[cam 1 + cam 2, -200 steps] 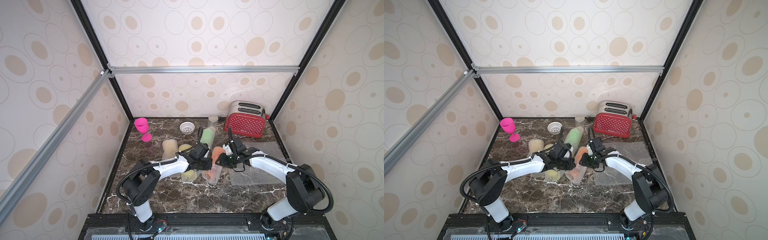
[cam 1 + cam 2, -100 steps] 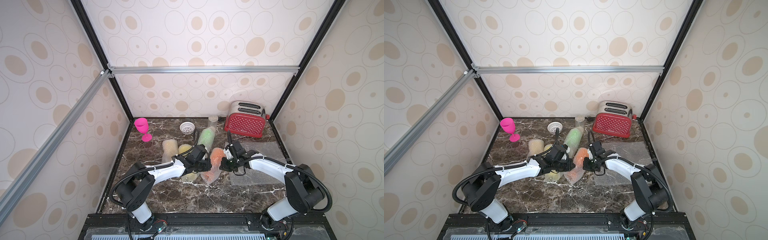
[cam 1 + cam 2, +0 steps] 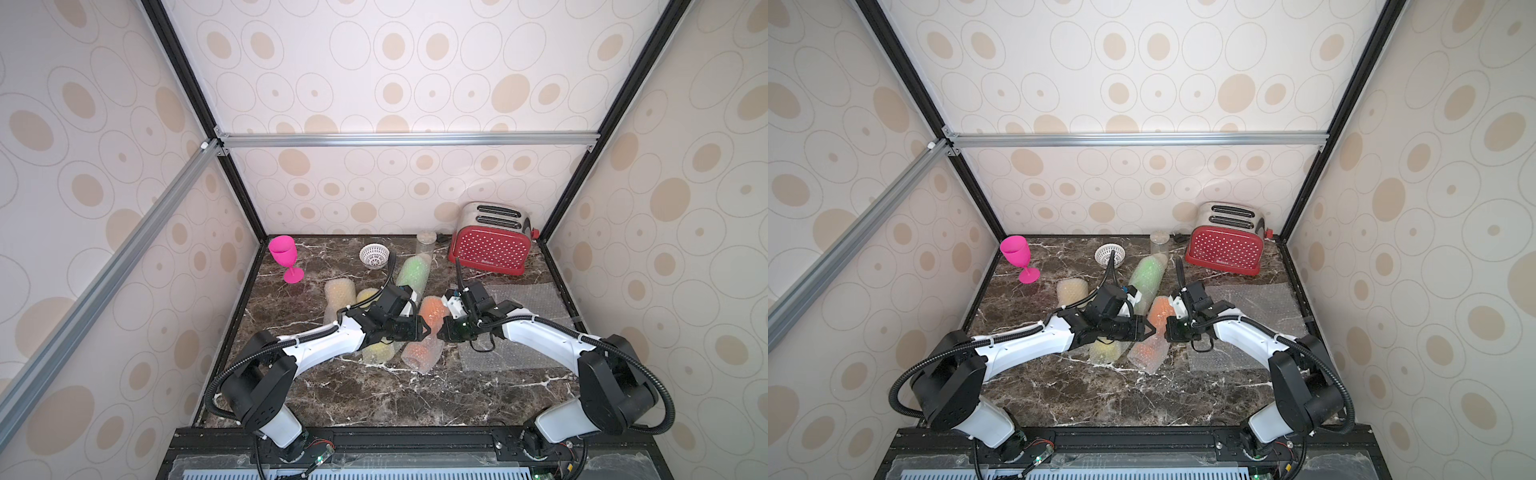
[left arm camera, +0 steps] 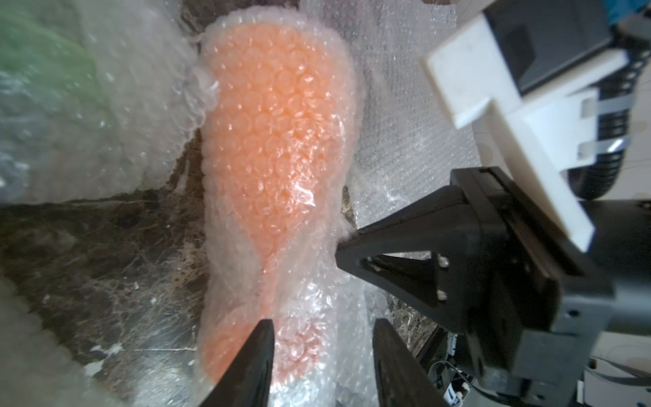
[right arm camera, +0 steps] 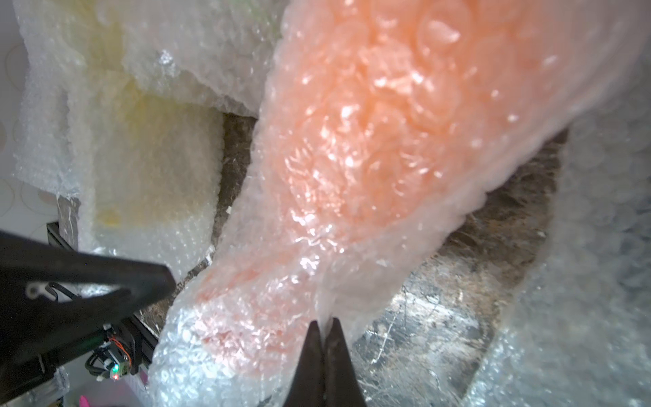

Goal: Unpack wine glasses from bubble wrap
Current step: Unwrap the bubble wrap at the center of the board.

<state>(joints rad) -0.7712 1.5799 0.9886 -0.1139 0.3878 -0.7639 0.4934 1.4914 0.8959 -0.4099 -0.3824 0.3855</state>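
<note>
The orange goblet (image 3: 431, 311) lies on its side near the middle of the tabletop (image 3: 332, 399), rolled inside a bubble wrap tube (image 4: 281, 141). The right pincer (image 5: 322, 326) is closed on a thin fold of that wrap, on the side of the roll facing the right edge. The left pincer (image 4: 320, 352) has its jaws apart at the roll's foot end and clamps nothing; whether its fingers touch the wrap I cannot tell.

A green roll (image 3: 413, 270) lies just beside the orange one, toward the far edge. A pale amber roll (image 3: 338, 296) and a yellow roll (image 3: 380, 353) lie toward the left edge. The pink goblet (image 3: 286, 257) stands upright and unwrapped near the far left corner. A flat sheet of bubble wrap (image 3: 528, 299) lies along the right edge.
</note>
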